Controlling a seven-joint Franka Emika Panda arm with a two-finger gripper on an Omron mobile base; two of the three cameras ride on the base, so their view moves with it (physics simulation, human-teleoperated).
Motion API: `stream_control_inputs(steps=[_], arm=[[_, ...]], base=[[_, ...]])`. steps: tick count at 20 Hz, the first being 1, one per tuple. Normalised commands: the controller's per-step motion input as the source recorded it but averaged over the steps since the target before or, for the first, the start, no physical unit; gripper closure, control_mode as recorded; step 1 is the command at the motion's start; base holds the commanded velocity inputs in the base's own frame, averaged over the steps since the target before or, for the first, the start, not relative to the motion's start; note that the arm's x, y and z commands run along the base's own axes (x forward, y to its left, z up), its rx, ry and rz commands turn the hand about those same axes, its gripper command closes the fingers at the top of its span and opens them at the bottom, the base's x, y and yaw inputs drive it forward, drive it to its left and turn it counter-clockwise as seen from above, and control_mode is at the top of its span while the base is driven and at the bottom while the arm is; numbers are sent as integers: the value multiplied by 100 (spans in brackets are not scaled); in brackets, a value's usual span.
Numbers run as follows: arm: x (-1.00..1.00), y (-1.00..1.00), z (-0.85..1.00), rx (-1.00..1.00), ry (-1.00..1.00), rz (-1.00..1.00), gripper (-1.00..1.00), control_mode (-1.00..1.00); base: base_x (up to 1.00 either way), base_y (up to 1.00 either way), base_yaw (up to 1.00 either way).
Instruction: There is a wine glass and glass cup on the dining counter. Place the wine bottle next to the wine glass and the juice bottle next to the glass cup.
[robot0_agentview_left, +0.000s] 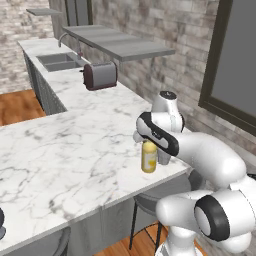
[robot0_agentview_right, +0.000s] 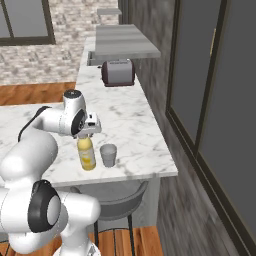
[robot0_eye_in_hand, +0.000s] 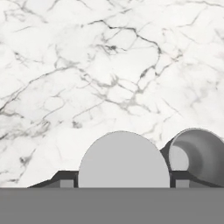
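Juice bottle (robot0_agentview_right: 86, 153), small yellow plastic with grey cap, stands on white marble dining counter (robot0_agentview_left: 60, 150) just beside grey glass cup (robot0_agentview_right: 108, 154). Gripper (robot0_agentview_right: 88, 131) jaws clamp its cap; I'd release gently, lift straight up.

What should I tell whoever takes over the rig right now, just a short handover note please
Gripper: over the juice bottle's cap, a finger either side; whether it grips, I cannot tell.
Juice bottle: upright on the dining counter, beside the glass cup, near the counter's edge.
Done: the juice bottle stands next to the glass cup.
Left: confirm release and lift away; then place the wine bottle next to the wine glass.
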Motion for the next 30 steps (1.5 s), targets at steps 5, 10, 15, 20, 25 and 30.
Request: stream_control_inputs(steps=[5,10,15,20,25,30], arm=[[4,-4,-26,0,-8,2,100,-100],[-4,-5,-33,0,-6,3,100,-100],[-9,-8,-22,0,-4,2,-100,-100],[0,-5,0,0,0,0,-100,-100],[-3,0,17,0,0,0,-100,-100],[-4,0,27,0,0,0,-100,-100]], base=[[0,0,0],[0,0,0],[0,0,0],[0,0,0],[0,0,0],[0,0,0]])
